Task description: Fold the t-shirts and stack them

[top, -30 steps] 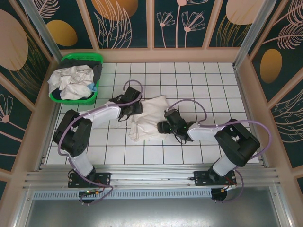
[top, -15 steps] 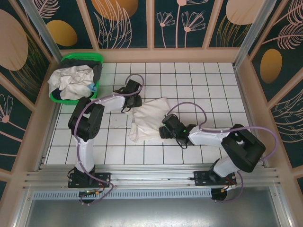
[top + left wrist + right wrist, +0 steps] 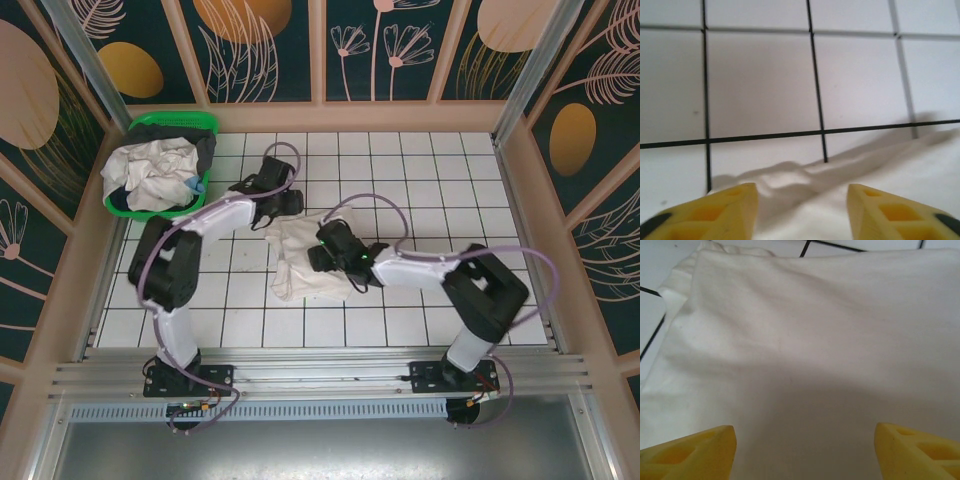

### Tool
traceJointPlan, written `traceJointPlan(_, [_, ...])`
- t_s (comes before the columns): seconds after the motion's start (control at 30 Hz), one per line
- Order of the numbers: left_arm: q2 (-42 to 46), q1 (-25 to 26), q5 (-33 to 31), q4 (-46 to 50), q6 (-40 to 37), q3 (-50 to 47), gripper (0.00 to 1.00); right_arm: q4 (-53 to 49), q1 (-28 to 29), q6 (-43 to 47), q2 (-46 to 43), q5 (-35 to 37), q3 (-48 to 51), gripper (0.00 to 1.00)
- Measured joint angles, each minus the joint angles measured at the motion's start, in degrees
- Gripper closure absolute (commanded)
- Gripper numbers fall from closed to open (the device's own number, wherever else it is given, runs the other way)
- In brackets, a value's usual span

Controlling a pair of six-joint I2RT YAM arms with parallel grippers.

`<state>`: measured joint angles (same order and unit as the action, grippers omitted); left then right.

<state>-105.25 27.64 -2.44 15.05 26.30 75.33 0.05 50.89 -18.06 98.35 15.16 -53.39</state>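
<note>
t-shirt (image 3: 293, 275) on tiles (image 3: 420, 180), right hand (image 3: 805, 434) spread above

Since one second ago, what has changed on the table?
The right tool moved left across the shirt and now hangs open over its middle. The left tool moved away from the bases to the shirt's far edge, open. The shirt's far right corner still sticks out. The basket stayed as it was.
</note>
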Motion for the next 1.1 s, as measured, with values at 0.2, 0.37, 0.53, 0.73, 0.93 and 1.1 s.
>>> traceJointPlan(0.2, [21.73,-0.28,-3.67,-2.51,0.13,-12.07,0.01,-3.13,-2.01,-0.37,9.2,1.81,-6.4,0.32])
traceJointPlan(0.37, [32.5,-0.59,-9.27,-3.91,0.24,-20.83,0.02,-6.14,-10.16,-0.74,10.23,2.38,-8.41,0.31])
traceJointPlan(0.53, [34.6,-0.61,-13.49,-3.93,0.04,-25.35,0.01,-10.32,-23.08,-0.22,12.31,3.15,-12.81,0.31])
traceJointPlan(0.73, [34.58,-0.66,-16.48,-4.13,-0.61,-26.29,0.01,-16.46,-36.87,1.05,17.84,3.5,-23.5,0.31])
traceJointPlan(0.93, [34.25,-0.66,-17.73,-5.01,-0.81,-27.96,0.02,-20.22,-39.34,0.61,13.92,3.19,-24.96,0.3])
traceJointPlan(1.1, [34.23,-0.66,-18.05,-5.42,-0.81,-30.58,0.02,-16.96,-32.48,2.29,6.12,-0.24,-17.86,0.3])
